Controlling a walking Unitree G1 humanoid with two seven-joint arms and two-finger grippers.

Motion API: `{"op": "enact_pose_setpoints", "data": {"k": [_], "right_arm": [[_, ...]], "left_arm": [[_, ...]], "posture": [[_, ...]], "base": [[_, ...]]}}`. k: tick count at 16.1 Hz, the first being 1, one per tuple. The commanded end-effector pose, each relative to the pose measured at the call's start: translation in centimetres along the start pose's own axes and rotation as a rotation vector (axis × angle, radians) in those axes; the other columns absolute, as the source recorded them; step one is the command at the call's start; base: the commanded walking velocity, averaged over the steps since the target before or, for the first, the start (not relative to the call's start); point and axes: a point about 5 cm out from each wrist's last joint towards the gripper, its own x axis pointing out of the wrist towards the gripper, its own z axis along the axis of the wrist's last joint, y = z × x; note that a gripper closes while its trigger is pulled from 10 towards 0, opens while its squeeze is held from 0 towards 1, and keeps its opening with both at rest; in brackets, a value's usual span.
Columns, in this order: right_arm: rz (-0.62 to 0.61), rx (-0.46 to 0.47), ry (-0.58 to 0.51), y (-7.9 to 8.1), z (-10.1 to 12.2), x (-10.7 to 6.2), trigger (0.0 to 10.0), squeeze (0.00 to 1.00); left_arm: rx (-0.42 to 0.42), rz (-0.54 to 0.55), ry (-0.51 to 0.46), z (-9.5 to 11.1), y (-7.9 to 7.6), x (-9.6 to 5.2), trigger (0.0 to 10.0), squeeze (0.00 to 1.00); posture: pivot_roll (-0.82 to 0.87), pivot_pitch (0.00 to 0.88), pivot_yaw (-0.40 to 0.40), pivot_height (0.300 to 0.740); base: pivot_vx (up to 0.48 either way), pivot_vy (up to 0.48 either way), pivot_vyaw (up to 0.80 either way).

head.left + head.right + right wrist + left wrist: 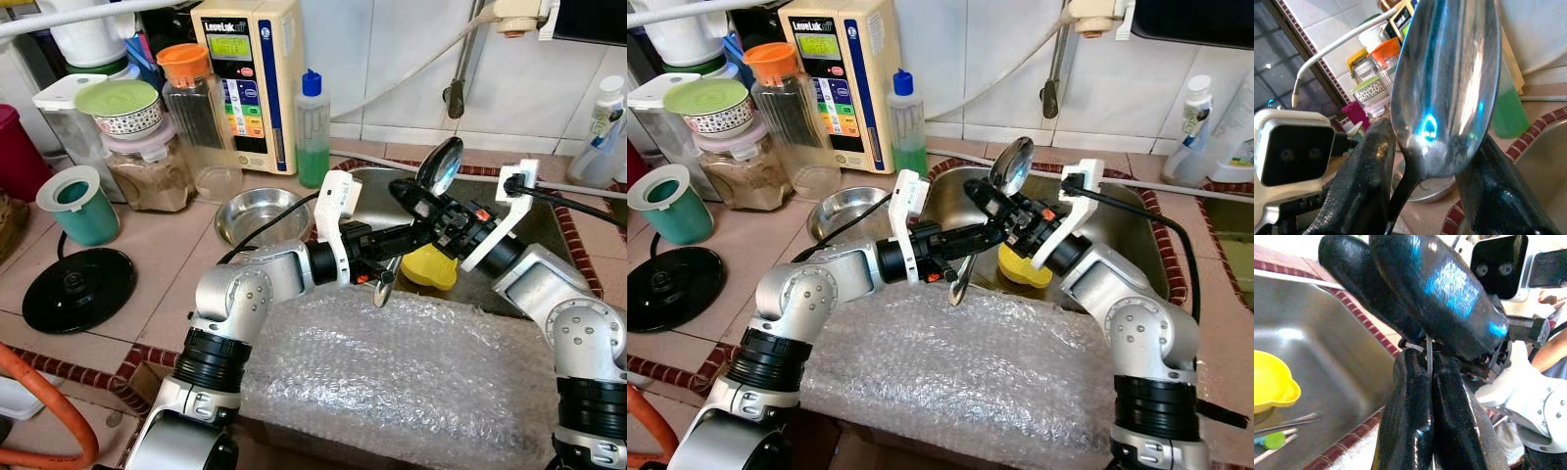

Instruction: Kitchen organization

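A big steel spoon (440,164) stands bowl-up over the near edge of the sink (549,235), both grippers at its handle: the right gripper (409,194) open around it just under the bowl, the left gripper (392,257) closed on it lower down, the handle's tip poking out beneath. If one lets go before the other has a firm hold, I'd guess the spoon could swing and drop onto the bubble wrap (392,382) or into the sink beside the yellow bowl (431,266). The machine (250,78) against the wall reads something like "LeveLuk"; its other print is too small.
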Motion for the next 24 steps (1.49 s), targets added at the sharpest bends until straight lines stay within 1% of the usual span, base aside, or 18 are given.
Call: {"op": "enact_pose_setpoints", "data": {"k": [1,2,3,4,5,8,9,10,11,13,15,24], "right_arm": [[-0.244,-0.023,-0.068,-3.0,1.8,-2.9,0.0,0.00],[-0.250,-0.024,-0.069,-3.1,1.9,-3.0,0.0,0.00],[-0.259,-0.020,-0.078,-3.2,1.9,-3.2,0.0,0.00],[-0.266,-0.019,-0.083,-3.3,1.9,-3.3,0.0,0.00],[-0.270,-0.019,-0.086,-3.4,2.0,-3.3,0.0,0.00],[-0.269,-0.031,-0.092,-3.5,2.4,-3.5,0.0,0.00],[-0.264,-0.039,-0.091,-3.5,2.6,-3.6,0.0,0.00],[-0.256,-0.048,-0.093,-3.5,2.9,-3.7,0.0,0.00],[-0.253,-0.057,-0.094,-3.6,3.3,-3.7,0.0,0.00],[-0.241,-0.076,-0.105,-3.6,4.0,-3.8,0.0,0.00],[-0.242,-0.073,-0.114,-3.8,4.3,-3.8,0.0,0.00],[-0.242,-0.073,-0.114,-3.8,4.3,-3.8,0.0,0.00]], "left_arm": [[-0.015,-0.118,-0.026,0.4,-0.9,-0.3,4.6,0.00],[-0.016,-0.118,-0.028,0.5,-0.8,-0.3,4.6,0.00],[-0.027,-0.125,-0.034,0.7,-0.7,-0.3,5.0,0.00],[-0.039,-0.134,-0.035,0.9,-0.6,-0.5,5.8,0.00],[-0.053,-0.146,-0.034,1.0,-0.5,-0.7,5.2,0.00],[-0.088,-0.197,-0.005,1.0,-0.5,-1.5,5.8,0.00],[-0.100,-0.211,0.003,0.8,-0.6,-1.6,7.1,0.00],[-0.104,-0.218,0.012,0.7,-0.5,-1.6,7.9,0.00],[-0.115,-0.217,0.022,0.5,-0.4,-1.6,9.7,0.00],[-0.131,-0.240,0.062,-0.2,-0.4,-1.7,10.0,0.00],[-0.151,-0.274,0.086,-0.5,-0.6,-1.9,10.0,0.00],[-0.151,-0.274,0.086,-0.5,-0.6,-1.9,10.0,0.00]], "posture": [[-0.04,0.000,0.076,0.740],[-0.04,0.000,0.079,0.740],[-0.04,0.000,0.078,0.740],[-0.04,0.000,0.077,0.740],[-0.04,0.000,0.073,0.740],[-0.04,0.000,0.067,0.740],[-0.04,0.000,0.066,0.740],[-0.04,0.000,0.065,0.740],[-0.04,0.000,0.062,0.740],[-0.04,0.000,0.058,0.740],[-0.04,0.000,0.054,0.740],[-0.04,0.000,0.054,0.740]], "base": [[0.000,0.000,0.00],[0.000,0.000,0.00],[0.000,0.000,0.00],[0.000,0.000,0.00],[0.000,0.000,0.00],[0.000,0.000,0.00],[0.000,0.000,0.00],[0.000,0.000,0.00],[0.000,0.000,0.00],[0.000,0.000,0.00],[0.000,0.000,0.00],[0.000,0.000,0.00]]}}
